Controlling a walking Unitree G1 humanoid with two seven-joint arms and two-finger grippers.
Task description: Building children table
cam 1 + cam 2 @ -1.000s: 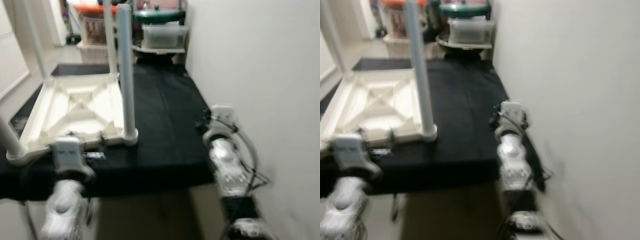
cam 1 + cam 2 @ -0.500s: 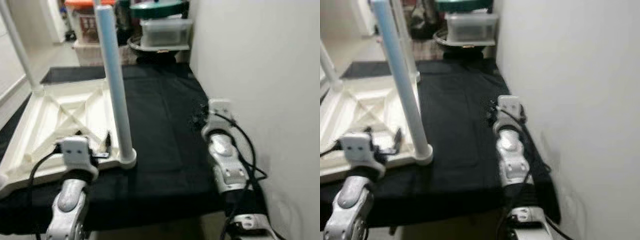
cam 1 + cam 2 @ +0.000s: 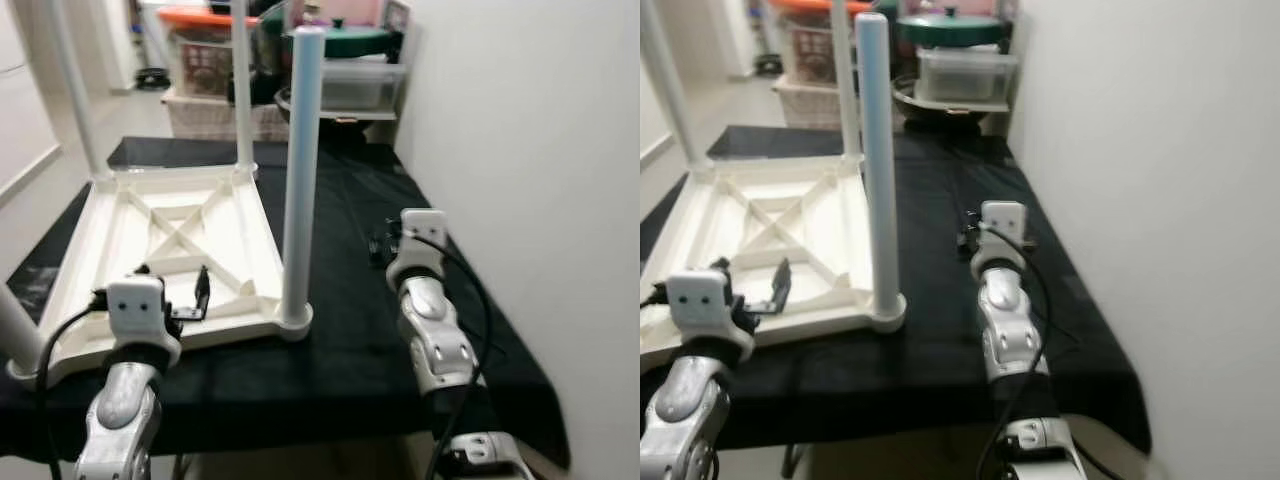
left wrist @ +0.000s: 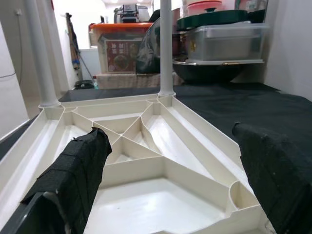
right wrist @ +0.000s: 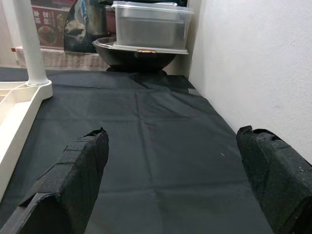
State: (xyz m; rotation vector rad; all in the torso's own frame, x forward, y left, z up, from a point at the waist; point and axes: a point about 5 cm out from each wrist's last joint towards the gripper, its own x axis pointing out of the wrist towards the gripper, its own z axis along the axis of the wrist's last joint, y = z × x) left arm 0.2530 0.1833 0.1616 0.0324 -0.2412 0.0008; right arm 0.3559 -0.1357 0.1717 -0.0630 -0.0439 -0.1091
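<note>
Both grippers spread wide, holding nothing. Left gripper over near end of tabletop, fingers clear of ribs. Right gripper above bare black cloth, wall close beside. One upturned white tabletop on cloth, four legs upright at corners. Open cloth between tabletop and wall.

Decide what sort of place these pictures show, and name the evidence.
Probably a home storage or utility corner: lidded plastic containers stacked at the back, a plain white wall, and an upturned white children's table on a black-covered surface.
</note>
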